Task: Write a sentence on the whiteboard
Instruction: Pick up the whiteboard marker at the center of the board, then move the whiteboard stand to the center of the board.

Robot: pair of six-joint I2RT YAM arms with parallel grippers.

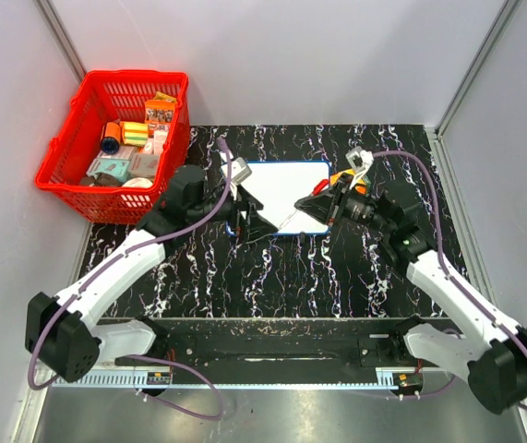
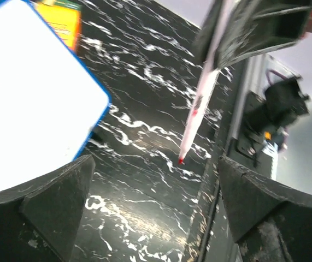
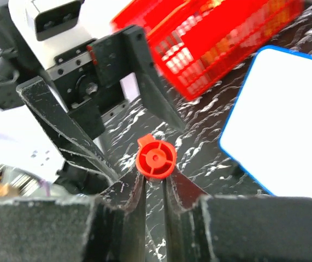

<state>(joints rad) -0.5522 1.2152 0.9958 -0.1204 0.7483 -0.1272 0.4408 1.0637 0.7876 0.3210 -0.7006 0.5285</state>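
Observation:
The whiteboard (image 1: 281, 189) lies flat on the black marbled table, white with a blue frame. Its visible surface (image 2: 30, 93) (image 3: 287, 120) is plain white, and no sentence shows on it. My right gripper (image 1: 326, 205) (image 3: 156, 179) is shut on a marker (image 2: 199, 103). The marker's red end cap (image 3: 156, 158) faces the right wrist camera. Its red tip hangs over the table just off the board's near edge. My left gripper (image 1: 249, 221) (image 2: 156, 210) stands open over the board's near left corner, with nothing between its fingers (image 2: 52, 213).
A red basket (image 1: 92, 92) (image 3: 216, 43) with several small packs sits at the back left. A small orange box (image 1: 360, 180) (image 2: 63, 19) lies by the board's right end. Grey walls close the table on three sides.

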